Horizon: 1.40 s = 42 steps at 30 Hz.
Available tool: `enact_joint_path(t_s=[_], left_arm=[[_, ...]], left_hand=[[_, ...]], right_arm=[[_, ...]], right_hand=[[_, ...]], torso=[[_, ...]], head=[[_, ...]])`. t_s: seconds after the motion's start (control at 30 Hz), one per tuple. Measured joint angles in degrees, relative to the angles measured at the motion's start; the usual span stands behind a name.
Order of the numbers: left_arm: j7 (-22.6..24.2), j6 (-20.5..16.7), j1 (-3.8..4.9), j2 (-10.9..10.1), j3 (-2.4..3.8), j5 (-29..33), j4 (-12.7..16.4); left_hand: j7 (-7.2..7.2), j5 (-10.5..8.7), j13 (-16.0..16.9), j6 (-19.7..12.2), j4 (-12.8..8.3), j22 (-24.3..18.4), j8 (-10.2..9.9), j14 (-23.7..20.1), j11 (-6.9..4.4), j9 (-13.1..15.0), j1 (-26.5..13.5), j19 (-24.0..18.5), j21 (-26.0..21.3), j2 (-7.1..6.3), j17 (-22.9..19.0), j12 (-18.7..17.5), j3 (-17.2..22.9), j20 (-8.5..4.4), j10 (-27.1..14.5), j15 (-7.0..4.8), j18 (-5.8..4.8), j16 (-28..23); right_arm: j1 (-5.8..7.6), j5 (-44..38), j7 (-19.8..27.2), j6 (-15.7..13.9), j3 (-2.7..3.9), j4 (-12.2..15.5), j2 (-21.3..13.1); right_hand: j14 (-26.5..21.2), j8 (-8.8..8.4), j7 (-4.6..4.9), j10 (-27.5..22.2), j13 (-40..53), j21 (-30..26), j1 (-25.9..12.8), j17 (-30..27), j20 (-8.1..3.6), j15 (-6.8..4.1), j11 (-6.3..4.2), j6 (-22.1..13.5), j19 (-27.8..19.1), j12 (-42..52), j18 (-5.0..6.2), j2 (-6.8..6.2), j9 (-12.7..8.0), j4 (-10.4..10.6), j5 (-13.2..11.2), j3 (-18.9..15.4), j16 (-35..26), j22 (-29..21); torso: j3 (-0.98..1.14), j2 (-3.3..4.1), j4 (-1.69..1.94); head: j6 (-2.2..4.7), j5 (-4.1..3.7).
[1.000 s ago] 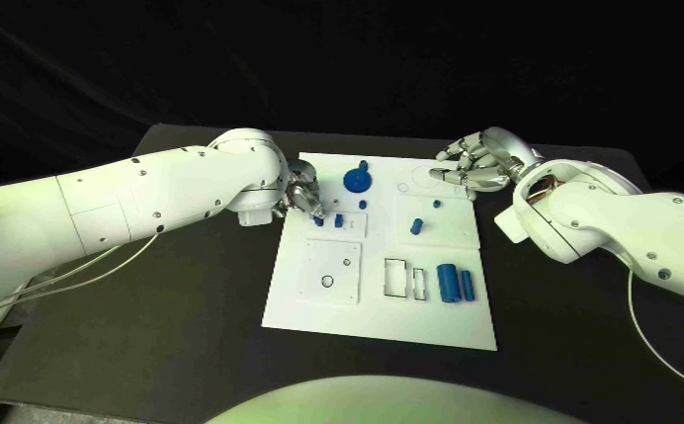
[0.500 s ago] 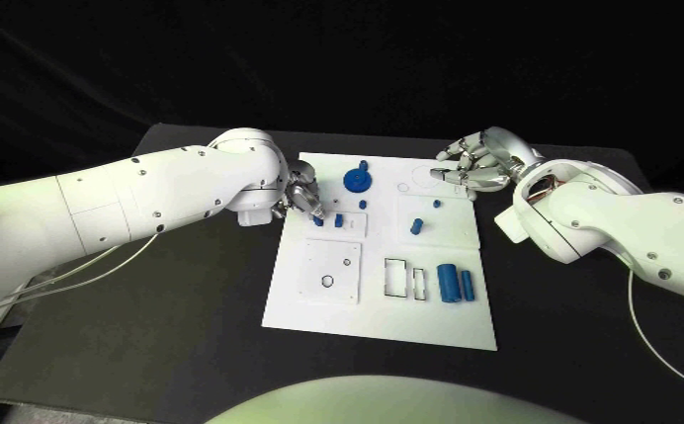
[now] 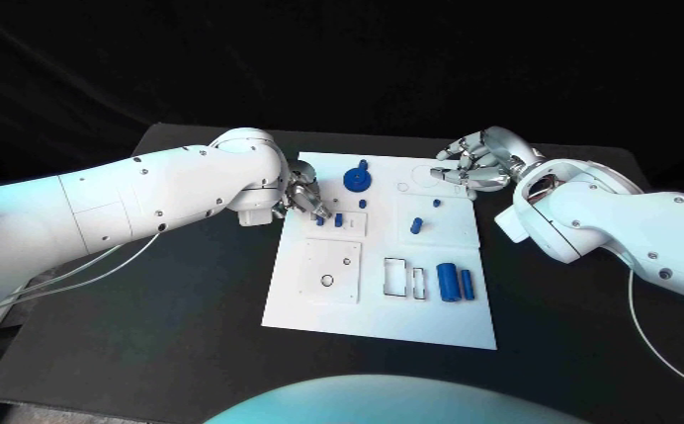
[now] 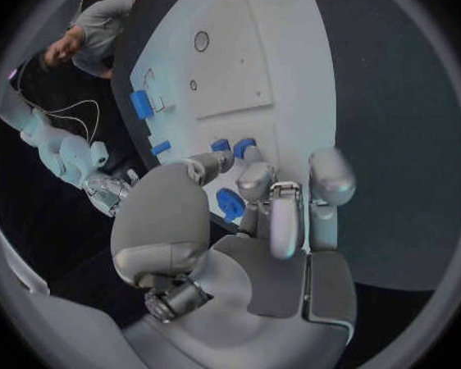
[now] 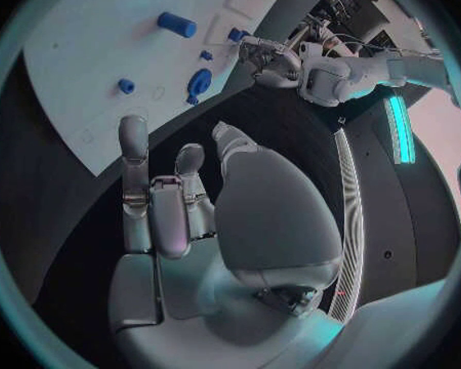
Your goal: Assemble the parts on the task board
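Two blue cylinders [image 3: 455, 282] lie near the task board's [image 3: 428, 323] front edge. Farther back, the left hand [image 3: 300, 199] hovers at a small blue part [image 4: 230, 203] at the board's left edge (fingers curled). The right hand [image 3: 473, 164] hovers empty, fingers apart, at the far right corner.

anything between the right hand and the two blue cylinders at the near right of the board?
Yes, two small blue pegs. The right hand hovers at the task board's far right corner; the blue cylinders lie nearer the robot on the same side. White plate lies between, with the small blue pegs on it.
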Motion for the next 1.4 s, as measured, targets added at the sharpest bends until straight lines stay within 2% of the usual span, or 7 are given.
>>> enact_joint_path(t_s=[0.83,0.97,1.03,1.1,1.17,1.4], left_arm=[[-0.65,0.47,-0.03,0.01,-0.02,0.88,-1.31],[-0.65,0.45,-0.03,0.03,-0.02,0.91,-1.36],[-0.65,0.40,-0.03,0.06,-0.02,0.93,-1.36],[-0.63,0.29,-0.03,0.06,-0.02,0.98,-1.37],[-0.52,-0.01,-0.04,0.04,-0.02,1.10,-1.39],[-0.04,-1.60,-0.04,-0.06,0.00,1.61,-1.44]], left_hand=[[0.00,-1.25,0.17,0.00,1.51,-0.02,-0.23,0.00,0.00,0.00,-0.63,0.00,-0.26,-0.18,0.00,0.20,-1.52,0.00,0.00,0.00,0.00,0.00],[0.31,-3.67,0.42,0.32,3.26,0.05,-0.23,0.00,0.00,0.00,-1.43,0.00,-0.49,-0.98,0.00,0.32,-4.59,0.00,-0.01,0.01,0.00,0.00],[0.40,-3.89,0.42,0.40,4.41,0.11,-0.23,0.00,0.00,0.03,-2.13,0.00,-0.71,-1.68,0.00,0.32,-7.00,0.00,-0.01,0.01,0.00,0.00],[0.40,-3.23,0.46,0.40,4.84,0.18,-0.56,0.00,0.00,0.08,-3.93,0.00,-0.71,-1.77,0.00,0.32,-10.10,0.00,0.00,0.01,0.00,0.00],[0.40,-3.12,0.50,0.40,4.95,0.23,-0.56,0.00,0.00,0.09,-4.95,0.00,-0.81,-1.24,0.00,0.32,-12.19,0.00,0.00,0.01,0.00,0.00],[0.40,-0.80,0.50,0.40,4.73,0.40,-1.22,0.00,0.00,0.08,-4.35,0.21,-0.93,0.22,0.00,0.32,-14.44,-0.21,-0.01,0.01,0.00,0.00]], right_arm=[[0.00,0.00,0.02,-0.01,0.00,0.24,-0.41],[0.00,0.00,0.02,-0.02,0.00,0.25,-0.44],[0.00,0.00,0.02,-0.02,0.00,0.25,-0.45],[0.00,0.00,0.02,-0.03,0.00,0.25,-0.45],[0.00,0.00,0.02,-0.04,0.01,0.25,-0.45],[0.00,0.00,0.04,-0.06,0.01,0.25,-0.45]], right_hand=[[0.00,0.00,0.00,0.00,-0.14,-0.28,-0.61,-0.05,0.00,0.00,0.00,0.00,0.00,0.00,0.00,0.00,0.00,0.00,0.00,0.00,0.00,-0.08],[0.00,0.00,0.00,0.00,-0.14,-0.28,-0.61,-0.06,0.00,0.00,0.00,0.00,0.00,0.00,0.00,0.00,0.00,0.00,0.00,0.00,0.00,-0.09],[0.00,0.00,0.00,0.00,-0.14,-0.28,-0.60,-0.16,0.00,0.00,0.00,0.00,0.00,0.00,0.00,0.00,0.00,0.00,0.00,0.00,0.00,-0.22],[0.00,0.00,0.00,0.00,-0.14,-0.28,-0.60,-0.16,0.00,0.00,0.00,0.00,0.00,0.00,0.00,0.00,0.00,0.00,0.00,0.00,0.00,-0.22],[0.00,0.00,0.00,0.00,-0.14,-0.28,-0.60,-0.16,0.00,0.00,0.00,0.00,0.00,0.00,0.00,0.00,0.00,0.00,0.00,0.00,0.00,-0.22],[0.00,0.00,0.00,0.00,-0.14,-0.28,-0.60,-0.16,0.00,0.00,0.00,0.00,0.00,0.00,0.00,0.00,0.00,0.00,0.00,0.00,0.00,-0.22]], torso=[[0.01,-0.02,-0.01],[-0.03,-0.02,0.02],[-0.03,-0.02,0.03],[-0.03,-0.02,0.05],[-0.02,-0.03,0.05],[-0.03,-0.03,0.03]], head=[[-0.03,-0.09],[-0.03,-0.11],[-0.01,-0.12],[0.04,-0.10],[0.06,-0.09],[0.10,-0.04]])
